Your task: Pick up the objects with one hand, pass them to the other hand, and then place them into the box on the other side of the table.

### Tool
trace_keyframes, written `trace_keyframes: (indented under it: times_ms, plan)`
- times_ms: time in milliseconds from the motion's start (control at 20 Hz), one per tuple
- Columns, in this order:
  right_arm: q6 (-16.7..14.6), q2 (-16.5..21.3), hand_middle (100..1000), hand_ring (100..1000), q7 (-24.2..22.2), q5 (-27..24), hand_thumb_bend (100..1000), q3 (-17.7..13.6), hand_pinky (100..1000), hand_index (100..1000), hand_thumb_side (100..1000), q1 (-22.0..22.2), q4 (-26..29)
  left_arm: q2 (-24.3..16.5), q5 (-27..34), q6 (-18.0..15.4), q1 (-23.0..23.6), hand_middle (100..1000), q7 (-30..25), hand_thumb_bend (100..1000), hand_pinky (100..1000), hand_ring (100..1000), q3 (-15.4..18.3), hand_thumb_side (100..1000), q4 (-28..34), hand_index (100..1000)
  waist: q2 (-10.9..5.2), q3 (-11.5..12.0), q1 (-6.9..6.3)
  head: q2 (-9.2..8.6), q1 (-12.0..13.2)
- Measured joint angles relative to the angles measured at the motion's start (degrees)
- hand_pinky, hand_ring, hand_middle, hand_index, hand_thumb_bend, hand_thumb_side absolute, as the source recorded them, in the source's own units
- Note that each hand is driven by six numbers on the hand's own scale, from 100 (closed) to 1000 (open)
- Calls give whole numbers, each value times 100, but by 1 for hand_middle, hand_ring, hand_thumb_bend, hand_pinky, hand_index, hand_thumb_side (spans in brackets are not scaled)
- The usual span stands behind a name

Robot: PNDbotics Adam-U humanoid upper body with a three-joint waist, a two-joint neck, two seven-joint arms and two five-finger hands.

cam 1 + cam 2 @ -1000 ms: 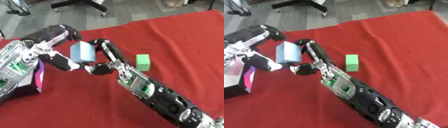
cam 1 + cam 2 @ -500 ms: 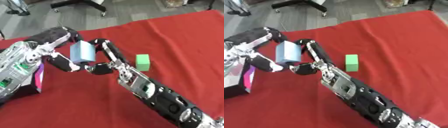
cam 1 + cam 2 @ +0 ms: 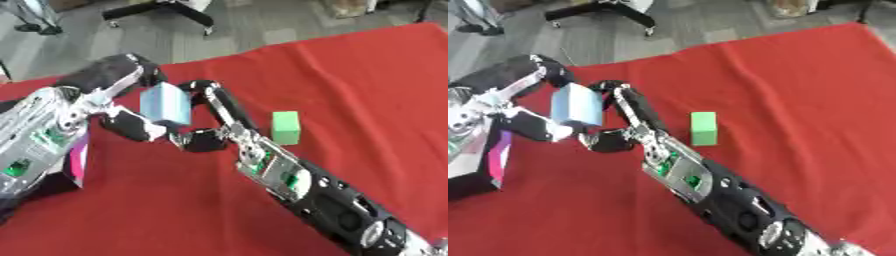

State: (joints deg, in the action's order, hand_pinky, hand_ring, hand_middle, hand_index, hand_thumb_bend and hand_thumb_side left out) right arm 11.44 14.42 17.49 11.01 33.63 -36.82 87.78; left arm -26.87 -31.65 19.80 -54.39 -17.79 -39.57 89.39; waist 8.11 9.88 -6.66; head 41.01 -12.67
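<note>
Covering most of the frame, a red cloth (image 3: 350, 85) drapes the table, with grey floor and a black chair base (image 3: 162, 9) along the top edge. From the lower right corner the right arm runs diagonally up toward the centre; its right hand (image 3: 210, 120) sits just left of centre, fingers curved around the right side and lower edge of a pale blue block (image 3: 166, 104). From the left edge the left arm enters, and the left hand (image 3: 122, 95) meets the same block from the other side, dark fingers arched over its top and thumb curled beneath its lower left. Both hands thus clasp the blue block, which is raised above the cloth in the upper left part of the frame, tilted slightly. At the left edge, below the left arm, a dark box (image 3: 77, 165) with a magenta panel shows partly, mostly hidden behind the arm. Right of the right hand, near the centre of the frame, a small green block (image 3: 285, 128) stands upright on the cloth, apart from both hands.
</note>
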Motion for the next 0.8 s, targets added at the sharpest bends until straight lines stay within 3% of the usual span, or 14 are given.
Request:
trace_keyframes:
  times_ms: [150, 450, 650, 800]
  plan:
    - [-2, 2, 473, 623, -4, -21, 163, 0, 759, 564, 100, 2, 5, 24, -7, -37, 0, 555, 62, 262, 761, 653, -2, 240, -29, 657, 0, -2, 0, -4, 11]
    - [-2, 2, 472, 623, -6, -31, 166, 0, 758, 563, 100, 7, 5, 55, -43, -105, 0, 516, 69, 251, 743, 621, -13, 135, -56, 585, 0, -5, 0, -5, 16]
    - [1, 5, 476, 625, -2, -55, 188, 1, 758, 566, 100, 10, 1, 75, -119, -170, 0, 500, 47, 237, 740, 613, -13, 113, -76, 547, 0, -9, 0, -5, 16]
    - [1, 6, 484, 634, -1, -56, 256, 2, 760, 577, 100, 12, -2, 77, -154, -208, 0, 477, 27, 240, 737, 603, -13, 104, -86, 503, 0, -19, 0, -5, 16]
